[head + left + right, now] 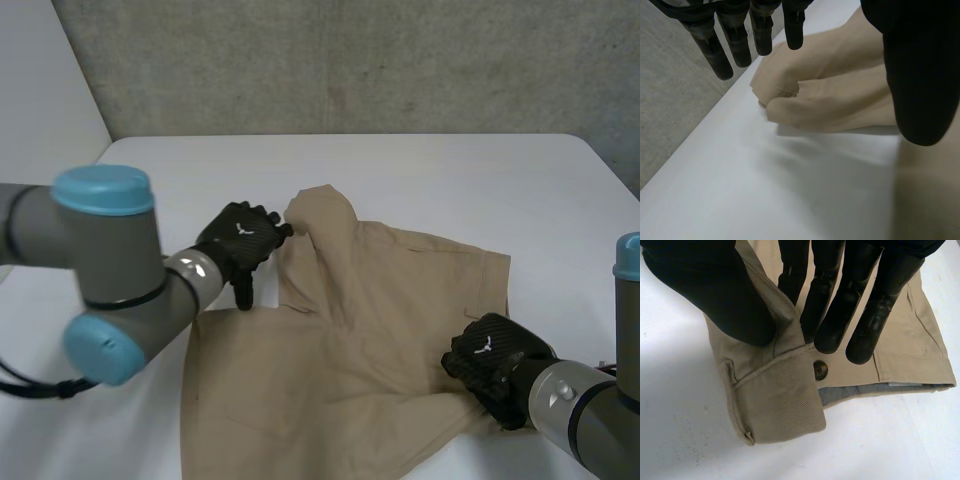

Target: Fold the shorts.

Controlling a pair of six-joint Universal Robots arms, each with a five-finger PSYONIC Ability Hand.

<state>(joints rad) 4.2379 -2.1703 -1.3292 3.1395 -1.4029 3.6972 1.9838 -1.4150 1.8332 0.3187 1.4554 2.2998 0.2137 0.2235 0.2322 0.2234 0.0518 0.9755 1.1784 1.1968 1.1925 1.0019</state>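
Locate the khaki shorts (350,340) spread on the white table (450,180) from centre to 6 o'clock. Note the right hand (490,360) at 4 o'clock, thumb and fingers pinched on the waistband (785,400) beside the button (820,370). Note the left hand (238,240) at 10 o'clock, fingers straight, holding nothing, over a bunched edge (785,95). Treat as light, limp, non-slippery cloth; grip at the stiffer waistband and hems.

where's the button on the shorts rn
In the right wrist view, the button sits at the fingertips of the right hand, right beside the turned-over waistband of the shorts that its thumb and fingers pinch.
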